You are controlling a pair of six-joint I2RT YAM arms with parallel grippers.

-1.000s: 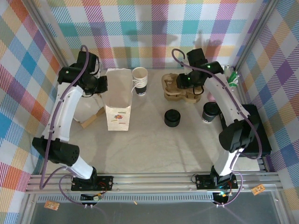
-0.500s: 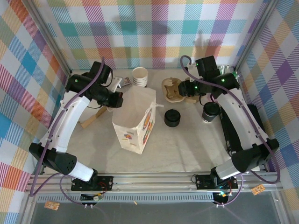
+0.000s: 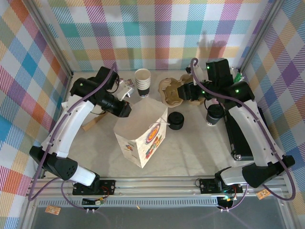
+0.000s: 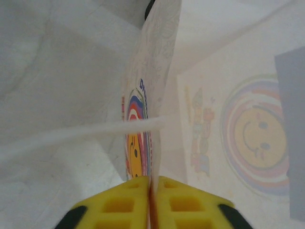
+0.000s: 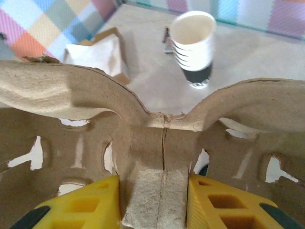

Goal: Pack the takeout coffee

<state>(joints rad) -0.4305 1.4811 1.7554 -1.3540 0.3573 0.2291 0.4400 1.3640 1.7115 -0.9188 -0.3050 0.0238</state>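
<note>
Paper bag (image 3: 143,138), tilted at mid-bench (image 3: 200,148), wall pinched by the left jaws. Pulp carrier (image 3: 174,90), far centre, ridge clamped in the right jaws. Takeout coffee (image 3: 214,114), standing right: probably light and crushable, best gripped around the wall below the lid.

Plaid walls (image 3: 157,33) fill the top and both sides of the frame. A cream table (image 3: 190,152) lies at centre, with a metal rail (image 3: 157,183) along the bottom.
</note>
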